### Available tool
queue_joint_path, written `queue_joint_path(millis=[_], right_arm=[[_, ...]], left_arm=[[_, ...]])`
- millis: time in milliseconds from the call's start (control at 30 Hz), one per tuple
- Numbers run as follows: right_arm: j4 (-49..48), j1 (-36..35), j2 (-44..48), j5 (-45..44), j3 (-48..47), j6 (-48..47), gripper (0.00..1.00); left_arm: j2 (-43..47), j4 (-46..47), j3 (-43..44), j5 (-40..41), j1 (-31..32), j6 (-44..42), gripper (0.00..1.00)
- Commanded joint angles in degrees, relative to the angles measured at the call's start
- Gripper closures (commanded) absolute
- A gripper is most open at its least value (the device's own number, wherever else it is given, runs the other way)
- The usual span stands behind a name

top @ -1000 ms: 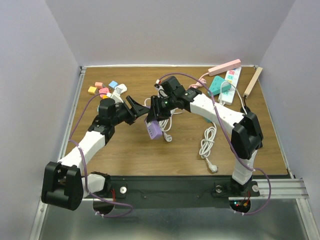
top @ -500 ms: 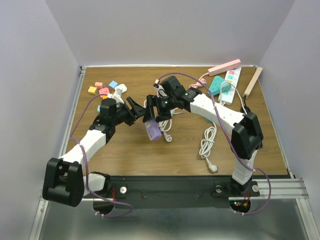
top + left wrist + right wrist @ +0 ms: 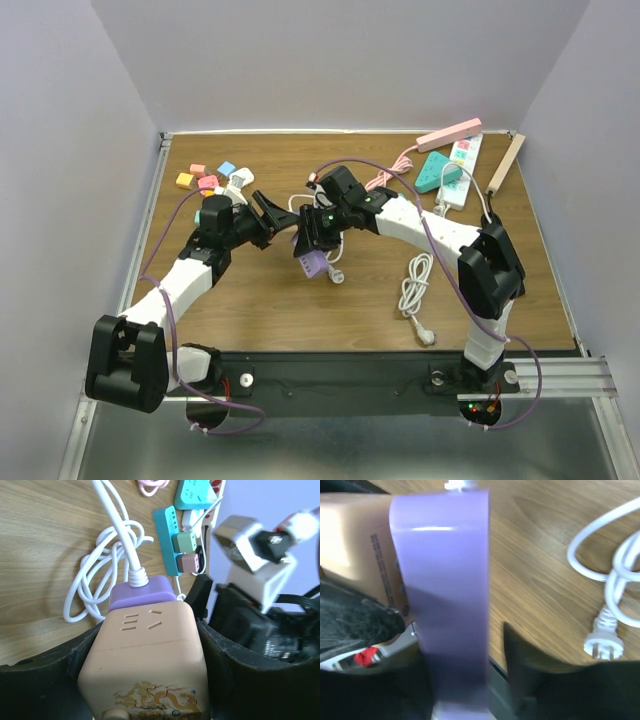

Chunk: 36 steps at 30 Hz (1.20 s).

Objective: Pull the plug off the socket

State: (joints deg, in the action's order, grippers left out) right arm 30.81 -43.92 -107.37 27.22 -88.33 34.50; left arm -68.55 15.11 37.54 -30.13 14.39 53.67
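Both grippers on the socket cube, mid-bench.
You've got a wood-grain bench boxed in by pale lilac walls, with power strips in the far right corner. The left gripper hugs the cube's tan sides and the right gripper is closing around its purple end, where the white cable trails out. Since half a second ago the right gripper has moved down a little. The left gripper has barely moved.

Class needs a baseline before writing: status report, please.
Left gripper shut on cube socket. Right gripper at its purple end, grip unclear. White cord attached there. No obstruction seen.
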Motion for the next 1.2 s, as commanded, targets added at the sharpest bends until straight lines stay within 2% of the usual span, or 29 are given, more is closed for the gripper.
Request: queue_joint_path(millis=[0, 33, 133, 433, 567, 667, 767, 867, 933, 1000, 1033, 1167], right_arm=[[-4.26, -0.55, -0.47, -0.5, 0.01, -0.4, 0.6], [-4.7, -0.55, -0.56, -0.42, -0.08, -0.23, 0.74], [-5.06, -0.55, -0.74, -2.34, -0.78, 0.74, 1.0], [-4.36, -0.2, -0.29, -6.56, -0.09, 2.41, 1.0], [0.21, 4.88, -2.75, -9.46, 4.29, 6.98, 1.0], [2.5, 7.7, -2.23, -14.46, 8.16, 6.81, 1.0], [2.77, 9.29, -1.18, -14.4, 8.88, 5.06, 1.0], [2.68, 9.47, -0.12, -12.73, 6.95, 1.98, 0.99], [2.68, 9.56, 1.02, -12.02, 5.81, 0.84, 1.0], [2.59, 9.47, 1.55, -10.53, 4.49, -0.57, 1.0], [2.68, 9.56, 2.25, -9.74, 4.14, -1.01, 1.0], [2.5, 9.47, 4.71, -5.35, 2.12, -2.86, 1.0]], left_arm=[[1.23, 7.56, 3.51, -3.35, -0.24, 3.63, 1.0], [1.32, 7.91, 3.24, -3.79, -0.24, 4.07, 1.0], [1.93, 8.7, 2.1, -4.15, -0.24, 4.6, 1.0], [2.64, 0.9, 3.94, -1.78, -0.24, -1.19, 1.0], [2.81, -10.35, 10.44, 2.26, -0.77, -9.97, 1.0], [3.51, -16.4, 14.12, 3.58, -2.26, -14.71, 1.0], [4.04, -21.42, 17.03, 4.11, -3.49, -17.62, 1.0], [4.31, -24.42, 18.35, 5.08, -6.73, -20.79, 1.0], [3.78, -24.78, 18.8, 4.64, -11.12, -22.55, 1.0], [1.59, -25.04, 20.2, 3.76, -13.85, -23.87, 1.0], [0.45, -24.96, 20.81, 4.2, -17.26, -25.53, 1.0], [-7.63, -25.05, 25.37, 7.89, -24.22, -29.06, 1.0]])
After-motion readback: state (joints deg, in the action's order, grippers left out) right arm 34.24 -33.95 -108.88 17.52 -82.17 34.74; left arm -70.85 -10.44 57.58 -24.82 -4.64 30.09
